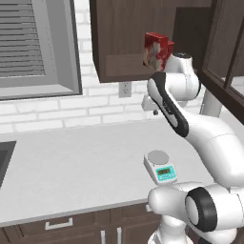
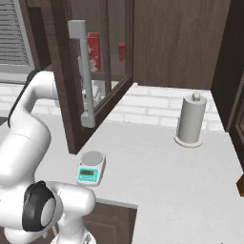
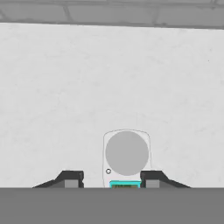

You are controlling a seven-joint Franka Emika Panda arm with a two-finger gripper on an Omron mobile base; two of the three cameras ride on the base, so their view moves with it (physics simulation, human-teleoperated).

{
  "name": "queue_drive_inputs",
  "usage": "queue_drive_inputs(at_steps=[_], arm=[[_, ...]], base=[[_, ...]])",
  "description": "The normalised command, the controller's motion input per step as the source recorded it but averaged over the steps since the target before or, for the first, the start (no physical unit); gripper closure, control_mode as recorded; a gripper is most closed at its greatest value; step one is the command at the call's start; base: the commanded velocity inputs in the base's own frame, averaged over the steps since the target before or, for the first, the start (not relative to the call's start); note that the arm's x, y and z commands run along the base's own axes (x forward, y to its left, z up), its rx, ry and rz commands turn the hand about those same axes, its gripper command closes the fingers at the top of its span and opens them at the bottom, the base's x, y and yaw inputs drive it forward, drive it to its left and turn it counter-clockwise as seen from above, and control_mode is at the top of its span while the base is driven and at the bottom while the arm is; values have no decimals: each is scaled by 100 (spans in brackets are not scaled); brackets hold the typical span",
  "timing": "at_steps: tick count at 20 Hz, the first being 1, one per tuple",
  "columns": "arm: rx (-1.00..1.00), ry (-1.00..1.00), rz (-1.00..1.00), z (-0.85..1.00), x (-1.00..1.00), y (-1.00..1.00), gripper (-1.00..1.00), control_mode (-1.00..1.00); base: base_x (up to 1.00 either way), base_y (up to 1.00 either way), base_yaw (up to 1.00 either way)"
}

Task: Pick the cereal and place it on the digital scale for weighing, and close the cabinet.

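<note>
Red cardboard cereal [image 1: 156, 47] box: standing tall on the shelf of the dark wooden cabinet [image 1: 119, 38], long side up and down, pale picture facing out. Small white scale [image 1: 160, 167] with round grey plate, near the smooth counter's [image 1: 71, 167] front edge. Claw [image 3: 111, 179] above it, tips apart, holding nothing.
</note>
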Motion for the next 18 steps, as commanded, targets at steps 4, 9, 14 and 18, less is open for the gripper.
queue_drive_inputs(at_steps=[4,9,14,18], arm=[[0,-10,0,0,-40,0,-100,-100],[0,-34,3,49,-51,6,-100,-100],[0,-41,9,69,-1,2,-100,-100],[0,-34,12,79,-2,0,-100,-100]], base=[[0,0,0],[0,0,0],[0,0,0],[0,0,0]])
